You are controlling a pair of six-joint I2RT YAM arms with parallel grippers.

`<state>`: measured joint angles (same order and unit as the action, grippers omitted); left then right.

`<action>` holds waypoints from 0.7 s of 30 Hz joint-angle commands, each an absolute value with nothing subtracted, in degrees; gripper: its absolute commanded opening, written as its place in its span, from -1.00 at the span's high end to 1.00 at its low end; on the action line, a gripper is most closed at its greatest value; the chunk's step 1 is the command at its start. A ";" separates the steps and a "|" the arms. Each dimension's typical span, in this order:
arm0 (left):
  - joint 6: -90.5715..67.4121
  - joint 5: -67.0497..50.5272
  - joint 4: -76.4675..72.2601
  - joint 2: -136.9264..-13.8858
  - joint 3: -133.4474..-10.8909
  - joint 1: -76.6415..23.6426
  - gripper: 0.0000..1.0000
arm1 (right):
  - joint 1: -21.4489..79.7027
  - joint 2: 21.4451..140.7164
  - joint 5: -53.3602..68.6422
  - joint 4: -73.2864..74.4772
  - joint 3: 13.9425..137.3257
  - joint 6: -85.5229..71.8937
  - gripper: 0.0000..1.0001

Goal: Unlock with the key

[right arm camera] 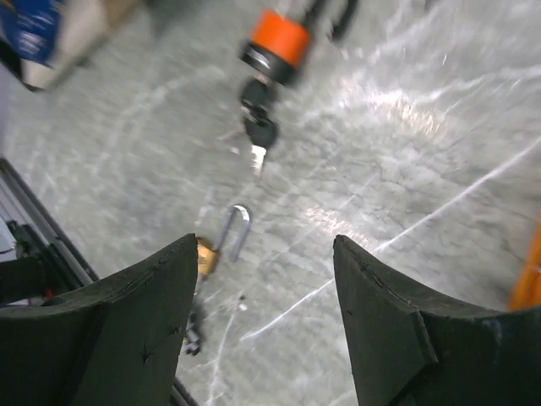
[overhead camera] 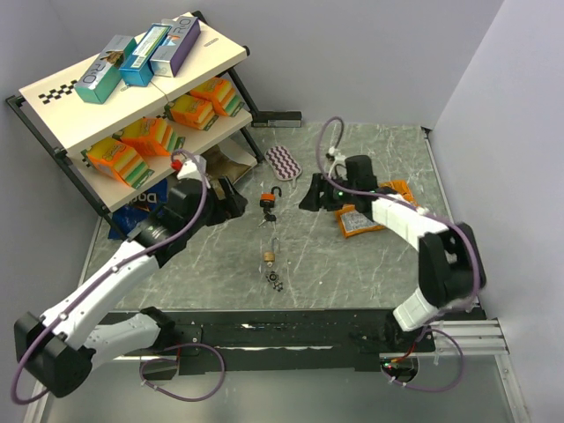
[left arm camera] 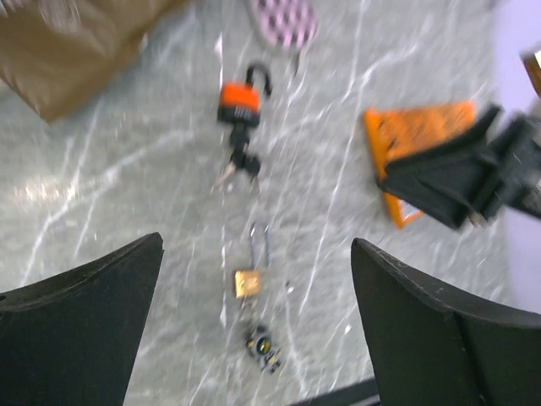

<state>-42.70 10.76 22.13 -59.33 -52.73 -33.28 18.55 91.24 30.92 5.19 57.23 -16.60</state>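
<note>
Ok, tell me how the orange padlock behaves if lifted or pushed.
The orange padlock looks rigid and, being a chunky lock, is probably heavy for its size. The key bunch in its keyhole would likely dangle and swing. Lying flat on the table, it should slide, not roll.

White shells over black joints cover the left arm and right arm. A purple cable loops along each, red-capped at the left wrist. The left claw and right claw are matte black, with broad wedge-shaped fingers
</note>
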 commanded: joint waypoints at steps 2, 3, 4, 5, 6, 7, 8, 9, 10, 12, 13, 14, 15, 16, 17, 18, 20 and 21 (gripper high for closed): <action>-41.57 17.39 15.83 -53.09 -55.37 -33.05 -0.93 | 17.23 76.48 29.89 8.68 55.20 -14.24 -0.43; -40.88 18.36 15.47 -52.48 -55.63 -32.96 -0.93 | 17.31 74.46 28.40 9.48 55.11 -13.98 -0.43; -40.78 19.24 15.47 -51.43 -55.90 -33.05 -0.93 | 17.23 70.96 27.69 10.45 55.11 -13.28 -0.43; -40.87 20.47 15.99 -50.81 -56.51 -33.05 -0.93 | 17.14 69.19 26.99 11.94 55.11 -13.01 -0.43; -40.43 21.70 15.82 -50.28 -56.60 -33.05 -0.93 | 17.31 67.52 25.42 13.00 55.28 -12.66 -0.43; -39.99 22.40 15.65 -49.49 -56.69 -33.05 -0.93 | 17.23 64.72 24.79 13.88 55.37 -12.13 -0.43; -39.90 22.93 15.91 -49.22 -57.12 -33.05 -0.93 | 17.23 63.38 24.00 15.28 55.46 -12.04 -0.43; -40.42 24.33 17.13 -49.13 -57.39 -33.05 -0.93 | 17.31 62.15 23.47 15.90 55.46 -11.95 -0.43; -40.60 24.69 17.49 -49.13 -58.09 -33.05 -0.93 | 17.23 59.79 22.25 16.34 55.28 -12.04 -0.43; -40.34 24.52 18.89 -49.48 -58.80 -33.05 -0.93 | 17.23 57.67 21.01 16.53 54.15 -12.65 -0.43; -40.60 24.61 19.42 -49.92 -59.67 -33.05 -0.93 | 17.31 55.66 19.87 16.26 53.53 -12.92 -0.44; -41.04 24.61 20.03 -50.18 -59.94 -33.05 -0.93 | 17.23 54.76 19.52 15.74 52.92 -13.27 -0.43; -41.48 24.61 20.21 -50.27 -60.12 -33.05 -0.93 | 17.23 54.06 19.16 14.60 51.69 -13.71 -0.44; -41.57 24.35 20.04 -50.36 -60.03 -33.05 -0.93 | 17.31 52.66 19.07 13.89 50.98 -14.32 -0.44; -41.66 24.26 19.87 -50.27 -59.86 -33.05 -0.93 | 17.31 52.21 19.59 13.02 50.19 -14.59 -0.44; -41.66 24.08 19.60 -50.19 -59.68 -33.05 -0.93 | 17.23 51.77 19.60 11.79 49.32 -15.11 -0.43; -41.57 23.38 18.64 -50.01 -59.06 -33.05 -0.93 | 17.23 51.68 19.69 11.43 48.96 -15.73 -0.44; -41.14 22.86 18.20 -49.92 -58.80 -33.05 -0.93 | 17.23 51.77 19.69 11.43 49.13 -15.82 -0.43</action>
